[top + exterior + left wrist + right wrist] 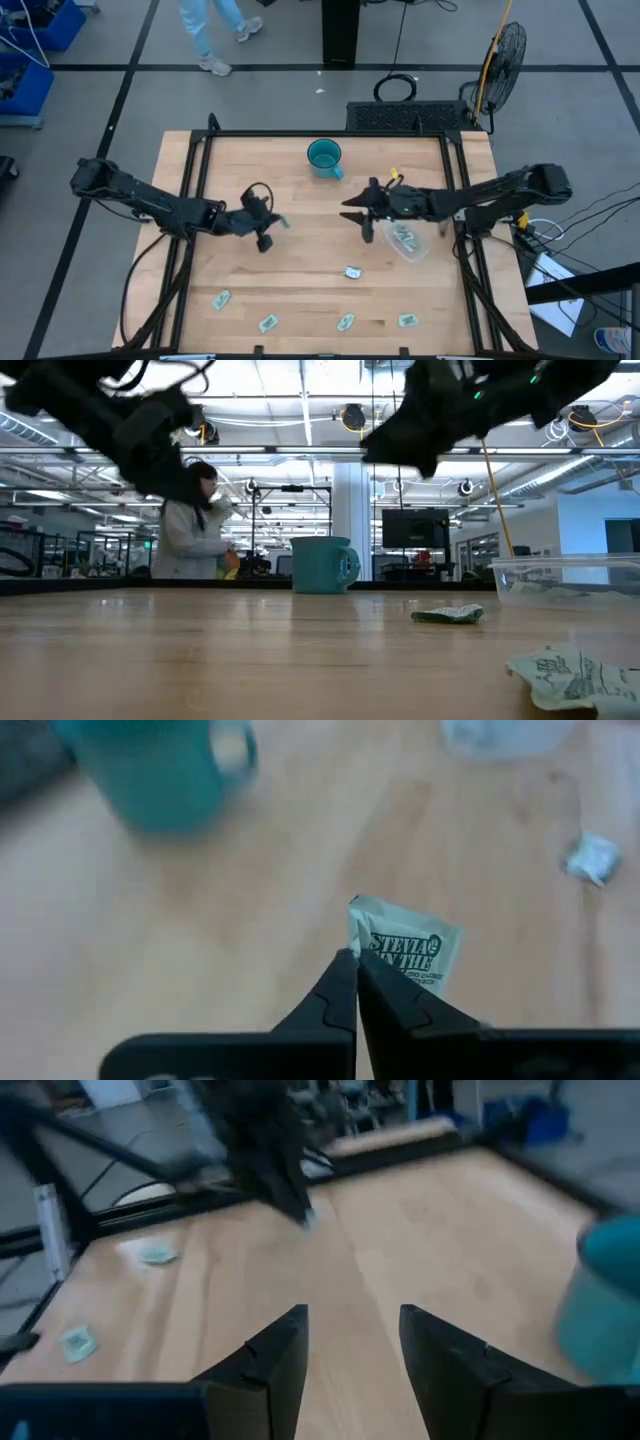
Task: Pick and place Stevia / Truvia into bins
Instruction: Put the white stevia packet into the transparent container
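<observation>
High view, left gripper [274, 221]: it is over the wood, to the left and below the teal mug [324, 157], pinched on one Stevia sachet [283, 222] that sticks out at its tip.
High view, right gripper [356, 214]: it is right and below the mug, fingers apart, holding nothing, just beside the clear bin [407, 242].
High view, bin: it stands to the lower right of the mug and has sachets inside.
High view, loose sachets: one [352, 271] lies below the mug near the table's middle; four more lie in a row far below the mug, near the table's front edge.
Low view: the mug [323, 564] stands at the back; a crumpled sachet [448, 614] lies to its right, the bin [566, 578] further right. A person [188, 526] stands in the room, left of the mug.
Left wrist view: the fingers [335, 998] are closed together on the corner of the sachet [406, 953]; the mug [160, 768] is beyond.
Right wrist view: the fingers [271, 1355] are open with bare table between them; the mug [603, 1300] is at the side.
</observation>
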`<control>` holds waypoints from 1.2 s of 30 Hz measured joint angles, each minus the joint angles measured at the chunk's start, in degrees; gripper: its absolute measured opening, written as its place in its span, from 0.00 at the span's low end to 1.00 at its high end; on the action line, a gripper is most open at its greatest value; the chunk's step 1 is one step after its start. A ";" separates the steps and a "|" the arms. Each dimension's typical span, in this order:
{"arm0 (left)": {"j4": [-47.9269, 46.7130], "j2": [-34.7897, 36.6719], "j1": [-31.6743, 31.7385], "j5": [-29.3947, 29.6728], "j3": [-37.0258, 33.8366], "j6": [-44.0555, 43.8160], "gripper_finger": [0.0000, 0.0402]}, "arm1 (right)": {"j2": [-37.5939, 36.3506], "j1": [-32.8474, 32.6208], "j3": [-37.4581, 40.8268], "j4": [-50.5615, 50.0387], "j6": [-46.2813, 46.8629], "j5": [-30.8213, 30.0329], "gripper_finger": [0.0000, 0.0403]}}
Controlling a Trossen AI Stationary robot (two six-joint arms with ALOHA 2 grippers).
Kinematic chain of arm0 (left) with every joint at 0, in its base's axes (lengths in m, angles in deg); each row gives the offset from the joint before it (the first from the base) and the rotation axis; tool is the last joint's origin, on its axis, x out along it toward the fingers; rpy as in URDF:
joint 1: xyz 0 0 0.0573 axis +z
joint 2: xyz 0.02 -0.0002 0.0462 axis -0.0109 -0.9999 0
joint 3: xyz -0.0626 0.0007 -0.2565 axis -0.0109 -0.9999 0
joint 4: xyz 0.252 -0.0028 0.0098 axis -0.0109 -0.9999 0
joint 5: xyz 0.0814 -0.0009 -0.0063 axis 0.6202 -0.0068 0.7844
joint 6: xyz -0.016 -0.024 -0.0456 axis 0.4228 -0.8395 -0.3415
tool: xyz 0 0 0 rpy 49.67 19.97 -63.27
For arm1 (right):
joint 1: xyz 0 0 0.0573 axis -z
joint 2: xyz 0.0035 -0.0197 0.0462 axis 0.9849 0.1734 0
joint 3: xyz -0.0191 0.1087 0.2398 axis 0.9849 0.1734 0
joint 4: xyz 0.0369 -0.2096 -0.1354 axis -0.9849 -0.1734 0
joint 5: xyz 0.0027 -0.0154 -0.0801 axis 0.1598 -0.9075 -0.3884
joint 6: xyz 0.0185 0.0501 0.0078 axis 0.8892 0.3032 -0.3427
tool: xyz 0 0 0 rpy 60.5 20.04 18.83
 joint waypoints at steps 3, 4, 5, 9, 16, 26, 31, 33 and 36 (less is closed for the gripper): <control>1.38 0.01 1.66 1.57 3.51 9.90 0.01 | 5.98 3.12 0.02 4.14 4.33 5.55 0.37; 1.84 0.01 2.24 1.61 4.29 11.99 0.01 | 7.95 4.02 0.05 6.55 5.36 8.10 0.37; 1.98 0.01 2.73 1.67 4.89 13.53 0.02 | 9.82 4.77 0.07 9.73 6.04 10.52 0.37; 2.17 -0.58 4.70 1.70 5.73 16.28 0.01 | 16.44 5.84 0.07 23.20 8.09 15.22 0.37; 5.40 -7.77 7.24 0.98 5.72 19.12 0.01 | 25.99 5.81 -3.45 30.58 8.24 8.48 0.37; 15.87 -14.35 7.50 1.37 5.70 24.09 0.01 | 32.93 5.71 -10.21 29.38 7.53 7.56 0.37; 15.64 -14.28 7.87 1.44 5.75 23.74 0.02 | 32.80 5.71 -10.77 30.19 5.59 7.51 0.37; 17.31 -14.26 7.87 1.09 5.75 23.98 0.01 | 32.81 5.83 -11.04 29.17 5.46 7.38 0.37; 18.40 -14.24 8.03 -1.14 5.75 24.09 0.02 | 32.86 6.35 -11.04 28.86 5.35 7.53 0.37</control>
